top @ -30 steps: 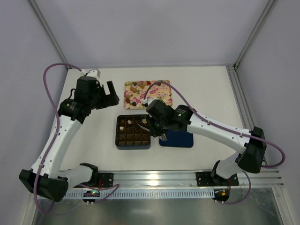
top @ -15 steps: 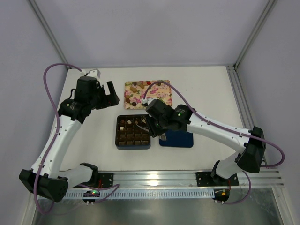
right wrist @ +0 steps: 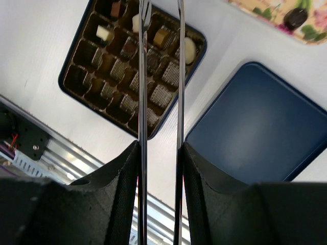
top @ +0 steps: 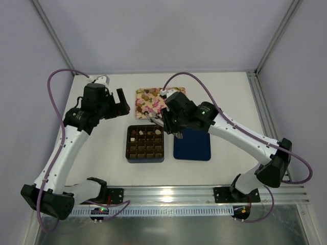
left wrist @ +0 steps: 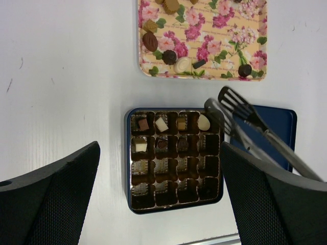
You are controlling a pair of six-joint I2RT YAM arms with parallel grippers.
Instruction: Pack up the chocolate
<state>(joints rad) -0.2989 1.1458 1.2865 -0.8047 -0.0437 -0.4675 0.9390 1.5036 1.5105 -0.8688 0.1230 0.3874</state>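
A white table (top: 102, 153) is enclosed by plain pale grey walls (top: 153, 35). Slanting metal posts (top: 277, 35) are seen in the corners, and a ribbed aluminium rail (top: 168, 191) is bolted along the near edge. A few faint scuffs (left wrist: 20, 64) are marked on the surface at the left of the left wrist view.

Three flat things are laid out on the table. A floral tray (left wrist: 255, 30) is set at the far side, and a dark box (left wrist: 187, 190) with a four-by-four grid is placed nearer. A navy lid (left wrist: 278, 122) is laid just beside the box on its right.

The chocolate (left wrist: 150, 41) is found partly loose on the tray and partly in the box, where the far row is filled and some cells of the second row are taken.

The left fingers (left wrist: 51, 199) are spread wide with nothing between them and are held above the table, left of the tray. The right fingers (right wrist: 117, 194) are closed on a pair of metal tongs (left wrist: 240, 109). The tips of the tongs are parted and held near the far right corner of the box.
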